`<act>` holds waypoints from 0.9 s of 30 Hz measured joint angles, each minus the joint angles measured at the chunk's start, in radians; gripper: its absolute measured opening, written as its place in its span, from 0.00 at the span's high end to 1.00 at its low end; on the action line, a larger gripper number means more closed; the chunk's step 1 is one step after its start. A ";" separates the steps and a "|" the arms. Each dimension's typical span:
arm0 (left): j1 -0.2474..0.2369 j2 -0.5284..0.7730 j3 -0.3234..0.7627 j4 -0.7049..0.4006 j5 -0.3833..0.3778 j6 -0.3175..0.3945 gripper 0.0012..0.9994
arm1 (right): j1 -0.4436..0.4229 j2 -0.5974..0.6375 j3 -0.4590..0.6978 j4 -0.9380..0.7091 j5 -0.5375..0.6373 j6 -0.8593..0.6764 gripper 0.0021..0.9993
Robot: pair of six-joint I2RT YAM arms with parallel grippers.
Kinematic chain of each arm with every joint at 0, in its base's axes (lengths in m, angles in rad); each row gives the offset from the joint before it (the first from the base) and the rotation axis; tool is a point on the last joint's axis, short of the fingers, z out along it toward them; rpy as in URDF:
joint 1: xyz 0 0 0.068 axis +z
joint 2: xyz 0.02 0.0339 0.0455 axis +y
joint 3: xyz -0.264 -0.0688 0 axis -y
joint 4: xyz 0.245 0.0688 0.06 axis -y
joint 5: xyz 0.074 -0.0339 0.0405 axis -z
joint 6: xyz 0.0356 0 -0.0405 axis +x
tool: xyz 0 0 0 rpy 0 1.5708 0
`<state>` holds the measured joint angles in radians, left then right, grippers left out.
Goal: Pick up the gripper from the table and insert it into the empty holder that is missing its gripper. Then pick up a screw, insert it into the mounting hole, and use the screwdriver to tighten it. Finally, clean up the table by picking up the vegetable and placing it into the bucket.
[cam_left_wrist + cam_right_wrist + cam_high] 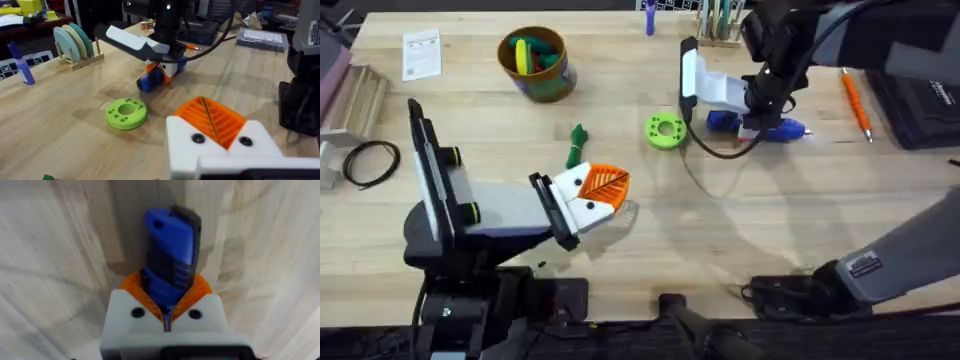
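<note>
My left gripper (605,190) is raised over the table's middle, shut, with nothing between its orange tips. Both white holders (252,137) carry an orange ribbed tip (220,117). A dark screw head (198,138) shows in each block's mounting hole. At the back right, my right gripper (760,125) is shut on the blue screwdriver (170,245), which lies at table level (149,81). The dark-green vegetable (578,148) rests on the wood just beyond the left gripper. The bucket (548,88) stands at the back left with coloured toys inside.
A lime-green ring disc (665,131) lies between the vegetable and the screwdriver. A thin orange pen-like tool (854,103) is at the far right. A rack of discs (75,42) and a blue marker (22,67) stand at the back. A black cable loop (370,160) lies far left.
</note>
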<state>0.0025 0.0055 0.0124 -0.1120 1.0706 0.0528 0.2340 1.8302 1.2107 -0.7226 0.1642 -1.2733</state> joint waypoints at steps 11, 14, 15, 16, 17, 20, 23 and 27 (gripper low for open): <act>0.000 0.000 0.000 0.000 0.000 0.000 1.00 | 0.000 -0.016 0.021 0.000 0.032 0.045 0.01; 0.000 0.000 0.000 0.000 0.000 0.004 0.71 | 0.005 -0.045 0.021 -0.006 0.033 0.086 0.01; 0.000 0.000 0.000 0.000 0.000 0.004 0.55 | 0.012 -0.068 0.021 -0.006 0.034 0.099 0.01; 0.000 0.000 0.000 0.000 0.000 0.004 0.37 | 0.019 -0.094 0.021 -0.007 0.034 0.106 0.01; 0.000 0.000 0.000 0.000 0.000 0.004 0.24 | 0.027 -0.120 0.021 -0.007 0.034 0.114 0.01; 0.000 0.000 0.000 0.000 0.000 0.001 0.02 | 0.057 -0.235 0.021 -0.005 0.034 0.164 0.01; 0.000 0.000 0.000 0.000 0.001 0.002 0.01 | 0.083 -0.347 0.021 -0.003 0.022 0.237 0.01; 0.000 0.000 0.000 0.001 -0.001 0.002 0.01 | 0.096 -0.451 0.021 0.026 -0.066 0.347 0.01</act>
<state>0.0025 0.0054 0.0124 -0.1112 1.0698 0.0551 0.3297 1.3788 1.2316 -0.6962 0.0987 -0.9261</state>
